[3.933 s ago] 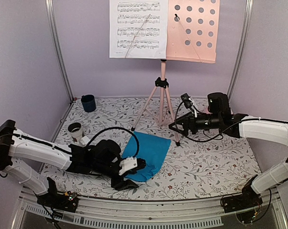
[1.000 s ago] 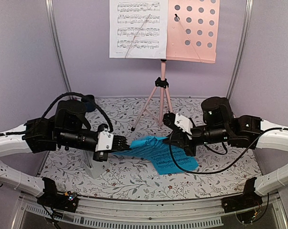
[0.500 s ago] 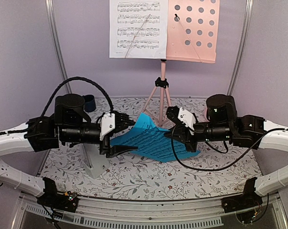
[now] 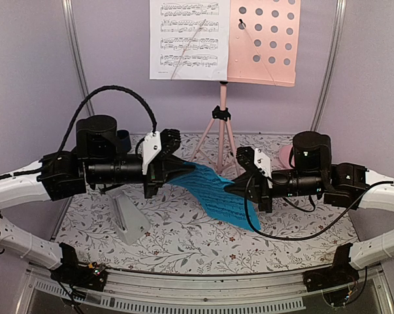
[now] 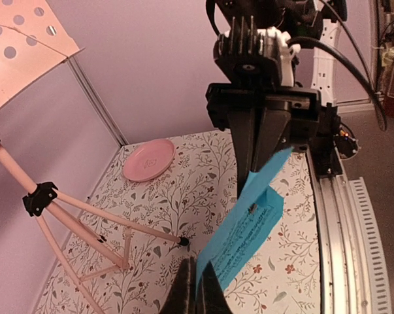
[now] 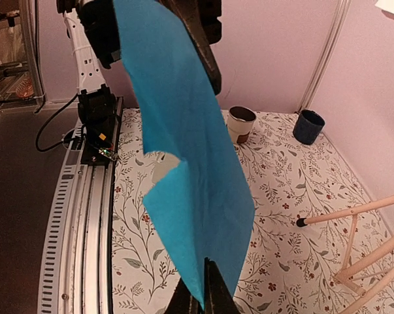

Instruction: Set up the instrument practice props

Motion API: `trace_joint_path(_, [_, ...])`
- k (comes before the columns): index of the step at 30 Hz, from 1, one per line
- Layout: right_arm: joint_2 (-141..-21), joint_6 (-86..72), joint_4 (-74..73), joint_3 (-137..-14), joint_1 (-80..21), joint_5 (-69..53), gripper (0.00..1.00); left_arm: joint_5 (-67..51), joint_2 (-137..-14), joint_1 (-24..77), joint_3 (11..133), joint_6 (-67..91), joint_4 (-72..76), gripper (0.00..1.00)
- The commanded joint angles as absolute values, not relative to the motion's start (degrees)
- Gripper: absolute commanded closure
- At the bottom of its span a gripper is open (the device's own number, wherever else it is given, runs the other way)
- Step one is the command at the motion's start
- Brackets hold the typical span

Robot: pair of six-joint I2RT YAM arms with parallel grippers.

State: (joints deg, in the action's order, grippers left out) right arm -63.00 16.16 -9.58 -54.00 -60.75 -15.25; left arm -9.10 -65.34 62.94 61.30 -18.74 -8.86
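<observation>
Gripping bright blue sheet (image 4: 213, 196) at both ends: clamped tight with left tool (image 4: 173, 165) on the left end, and with right tool (image 4: 233, 188) on the right end, nothing else in either. Held up off the bench (image 4: 183, 245), mid-air between the two tools, sagging and twisted, print visible from above. Hanging in front of pink music stand (image 4: 221, 124), apart from its legs. Up on the stand's tray (image 4: 262, 39): white sheet (image 4: 189, 39), covering the left half. Down on the bench, near-left: white metronome (image 4: 128, 219). Also there: dark blue cup (image 6: 308, 125) at back-left, pink plate (image 5: 149, 159) at back-right.
</observation>
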Motion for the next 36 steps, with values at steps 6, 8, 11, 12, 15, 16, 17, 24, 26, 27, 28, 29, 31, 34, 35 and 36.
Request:
trace_joint_path(6, [-62.98,12.05,-5.98,-53.39,-60.97,-15.38,0.6,-17.11,-69.11,60.4,67.51,-13.55,-11.43,1.0])
trace_joint_path(8, [-62.72,12.02,-5.63,-53.72,-60.98,-14.35,0.41,-18.91,-70.16,60.01,68.55,-12.86,-12.84,1.0])
trace_joint_path(11, [-62.67,11.8,-4.61,-54.4,-61.0,-14.12,0.35,-22.56,-71.49,58.85,70.31,-10.52,-14.06,1.0])
trace_joint_path(12, [-62.79,11.78,-4.57,-54.74,-61.0,-14.49,0.37,-23.71,-71.84,58.35,70.81,-9.76,-14.4,1.0])
trace_joint_path(15, [-63.02,11.62,-4.66,-55.13,-61.0,-15.95,0.49,-26.53,-72.74,56.75,72.12,-7.06,-15.21,1.0])
trace_joint_path(16, [-62.97,11.48,-4.67,-55.07,-61.0,-16.28,0.57,-27.44,-72.98,56.13,72.56,-6.1,-15.47,1.0])
trace_joint_path(17, [-62.89,11.4,-4.71,-54.86,-61.0,-16.57,0.62,-28.65,-73.22,55.63,72.98,-5.2,-15.66,1.0])
trace_joint_path(24, [-61.84,9.59,-4.6,-54.91,-60.85,-21.08,0.96,-37.72,-75.64,53.14,76.15,2.17,-17.23,1.0])
trace_joint_path(26, [-61.68,8.88,-4.57,-54.91,-60.55,-22.89,1.0,-40.6,-76.05,53.01,76.2,3.68,-17.03,1.0])
trace_joint_path(27, [-61.5,8.32,-4.57,-54.93,-60.29,-23.93,1.0,-41.7,-76.15,53.0,76.08,4.36,-16.82,1.0])
trace_joint_path(28, [-61.42,7.92,-4.57,-54.89,-60.11,-24.82,1.0,-42.97,-76.17,53.0,75.91,5.07,-16.6,1.0])
trace_joint_path(29, [-61.26,7.65,-4.64,-54.86,-59.8,-25.76,1.0,-44.32,-76.11,53.0,75.63,5.4,-16.37,1.0])
trace_joint_path(31, [-60.92,7.19,-4.98,-54.91,-59.21,-27.72,1.0,-46.67,-75.87,52.95,75.13,6.09,-15.79,1.0])
trace_joint_path(34, [-60.38,7.12,-6.13,-55.02,-58.67,-30.41,1.0,-50.47,-75.69,52.51,74.62,7.31,-15.5,1.0])
trace_joint_path(35, [-60.12,7.19,-6.41,-54.97,-58.66,-31.28,1.0,-51.74,-75.68,52.49,74.55,7.77,-15.35,1.0])
trace_joint_path(36, [-59.8,7.14,-6.62,-54.89,-58.61,-32.23,1.0,-52.75,-75.75,52.41,74.41,8.15,-15.23,1.0])
